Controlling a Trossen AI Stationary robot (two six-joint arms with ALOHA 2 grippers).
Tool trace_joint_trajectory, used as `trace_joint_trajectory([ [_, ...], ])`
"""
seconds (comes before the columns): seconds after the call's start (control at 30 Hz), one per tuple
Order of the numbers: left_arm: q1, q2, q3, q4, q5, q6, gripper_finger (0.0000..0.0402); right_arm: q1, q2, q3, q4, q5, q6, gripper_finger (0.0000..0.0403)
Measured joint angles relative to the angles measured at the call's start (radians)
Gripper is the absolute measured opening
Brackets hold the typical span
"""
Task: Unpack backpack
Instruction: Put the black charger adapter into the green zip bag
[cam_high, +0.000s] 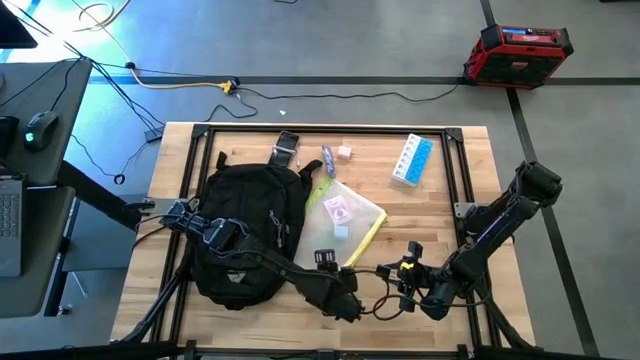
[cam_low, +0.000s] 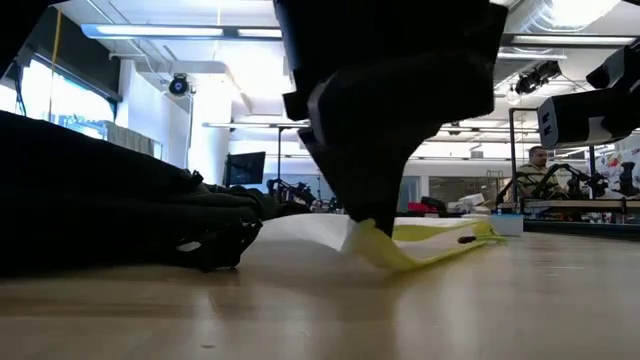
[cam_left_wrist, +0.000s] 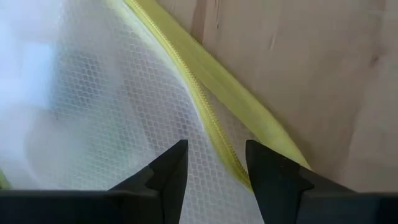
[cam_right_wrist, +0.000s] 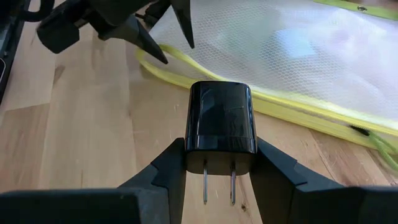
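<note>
- Position of the large rounded black fabric backpack (cam_high: 243, 232): it is laid on the left half of the wooden table (cam_high: 440, 215), its long axis running from the near edge to the far edge, with the left arm reaching across its near end.
- The left gripper (cam_left_wrist: 216, 163) is held just above the translucent mesh pouch with neon-yellow zip trim (cam_high: 344, 222), which lies just right of the backpack; its jaws are spread, nothing is gripped, and the yellow zip edge is seen between the fingertips.
- The right gripper (cam_right_wrist: 219, 163) is placed near the table's near edge, right of the pouch; its jaws are closed on a small glossy black wall-plug charger (cam_right_wrist: 220, 118), prongs pointing back toward the wrist.
- The left arm is judged nearer the backpack.
</note>
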Motion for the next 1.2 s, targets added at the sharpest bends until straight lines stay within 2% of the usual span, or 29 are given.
trace_joint_trajectory([
  [0.2,0.014,0.007,0.001,-0.019,0.054,-0.032,0.0106,0.000,0.000,0.000,0.000,-0.002,0.000,0.0118],
  [0.33,0.019,0.009,0.001,-0.042,0.054,-0.014,0.0026,0.000,0.000,0.000,0.000,-0.002,0.000,0.0118],
  [0.4,0.015,0.007,0.004,-0.062,-0.001,-0.019,0.0009,0.000,0.000,0.000,0.000,-0.003,0.001,0.0118],
  [0.6,-0.025,-0.014,0.069,-0.232,-0.308,-0.166,0.0002,-0.020,0.030,0.000,0.027,-0.008,0.008,0.0118],
  [0.67,-0.040,-0.017,0.084,-0.269,-0.375,-0.213,0.0001,-0.056,0.058,0.000,0.053,-0.026,0.002,0.0118],
  [0.97,-0.085,-0.013,0.095,-0.268,-0.423,-0.265,0.0000,-0.329,0.142,0.000,0.321,-0.151,-0.218,0.0118],
  [1.13,-0.084,-0.012,0.095,-0.262,-0.452,-0.239,0.0000,-0.455,0.226,0.000,0.565,-0.265,-0.331,0.0118],
  [1.2,-0.078,-0.012,0.095,-0.254,-0.454,-0.222,0.0000,-0.491,0.272,0.000,0.667,-0.268,-0.363,0.0118],
])
